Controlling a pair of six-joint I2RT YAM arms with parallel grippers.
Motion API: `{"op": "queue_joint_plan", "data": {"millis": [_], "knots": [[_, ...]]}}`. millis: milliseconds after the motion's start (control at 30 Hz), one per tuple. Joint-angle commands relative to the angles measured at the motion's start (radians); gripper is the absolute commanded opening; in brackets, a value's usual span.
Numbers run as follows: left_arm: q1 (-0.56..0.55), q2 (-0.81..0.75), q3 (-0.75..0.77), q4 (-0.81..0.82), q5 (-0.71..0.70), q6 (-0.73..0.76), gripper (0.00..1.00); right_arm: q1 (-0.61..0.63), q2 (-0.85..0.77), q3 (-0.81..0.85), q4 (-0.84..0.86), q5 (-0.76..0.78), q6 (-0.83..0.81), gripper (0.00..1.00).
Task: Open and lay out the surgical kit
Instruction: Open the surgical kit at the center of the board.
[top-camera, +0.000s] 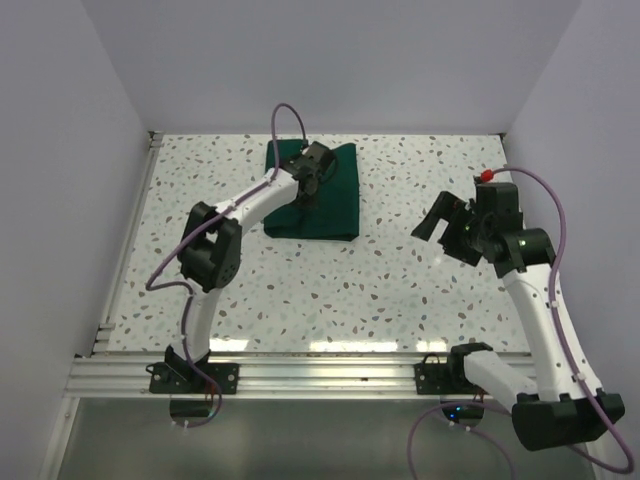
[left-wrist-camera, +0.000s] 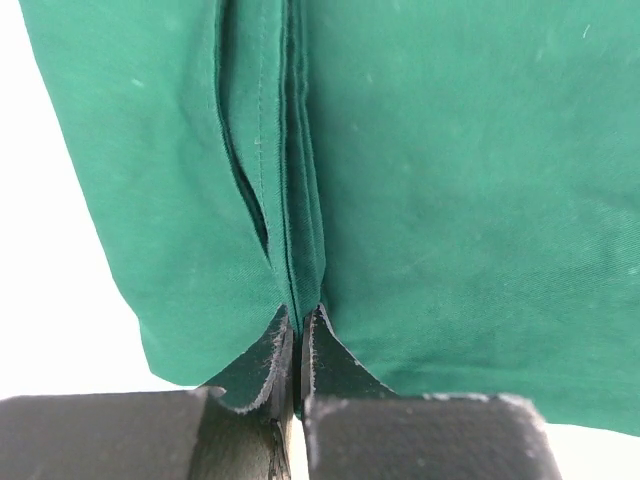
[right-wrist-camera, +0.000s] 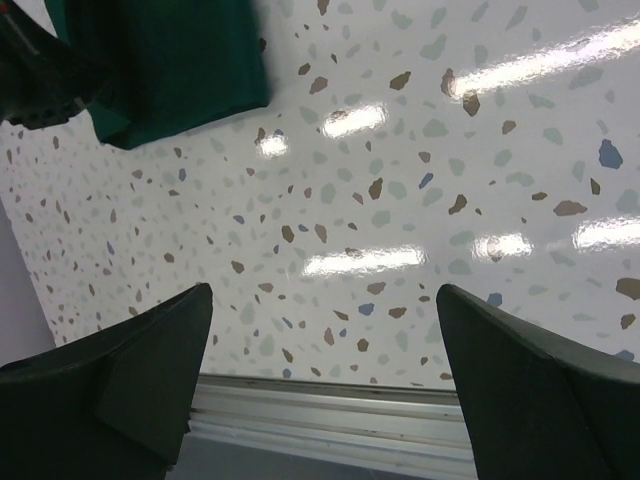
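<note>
green cloth wrap (top-camera: 335, 205) (left-wrist-camera: 450, 180) (right-wrist-camera: 170, 60): lies folded into a flat dark green rectangle at the far side of the table, a little left of centre; shows only cloth, with whatever is inside covered.
fold (left-wrist-camera: 285, 200): runs along the wrap's upper face as several stacked hemmed edges with a stitched line; gapes slightly on one side; ends between the left fingertips.
left gripper (top-camera: 305, 190) (left-wrist-camera: 298, 315): moves just above the wrap's upper face, left of its middle; pinches the fold's edges, jaws pressed almost together with only thin cloth between them.
right gripper (top-camera: 447, 225) (right-wrist-camera: 325, 295): hangs above bare tabletop on the right, well apart from the wrap; stands with jaws spread wide, holding nothing; faces the table, with one corner of the wrap at the upper left of its wrist view.
table (top-camera: 400, 290) (right-wrist-camera: 400, 150): white and speckled, glossy with streaks of reflected light.
rail (top-camera: 320, 372): aluminium, spans the near edge and carries both arm bases.
cable (top-camera: 285, 110): purple, loops up over the left wrist.
walls (top-camera: 330, 60): pale and plain, close in the table at the left, far and right sides.
</note>
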Motion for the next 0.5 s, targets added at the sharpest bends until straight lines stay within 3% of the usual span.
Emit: {"op": "queue_joint_plan", "data": {"millis": [0, 133, 333, 400, 467], "knots": [[0.041, -0.102, 0.067, -0.016, -0.004, -0.014, 0.0, -0.001, 0.065, 0.059, 0.058, -0.027, -0.008, 0.99], [0.114, -0.199, 0.042, -0.016, 0.022, -0.037, 0.0, -0.001, 0.167, 0.12, 0.08, -0.044, -0.02, 0.99], [0.239, -0.385, -0.128, 0.076, 0.01, -0.05, 0.0, 0.008, 0.318, 0.223, 0.091, -0.064, -0.04, 0.99], [0.278, -0.443, -0.205, 0.099, -0.016, -0.043, 0.03, 0.031, 0.368, 0.254, 0.092, -0.069, -0.046, 0.99], [0.324, -0.477, -0.295, 0.128, -0.022, -0.039, 0.17, 0.054, 0.398, 0.281, 0.092, -0.058, -0.06, 0.99]]}}
